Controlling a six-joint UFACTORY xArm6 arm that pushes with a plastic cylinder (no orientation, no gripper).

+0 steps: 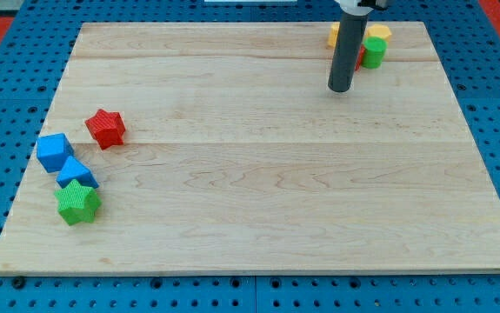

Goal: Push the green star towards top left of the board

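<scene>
My tip [340,89] rests on the tabletop [258,200] in the upper right part of the view, well apart from the green star [77,203] at the lower left. The dark rod above it stands nearly upright, ending just inside the view's top edge.
</scene>
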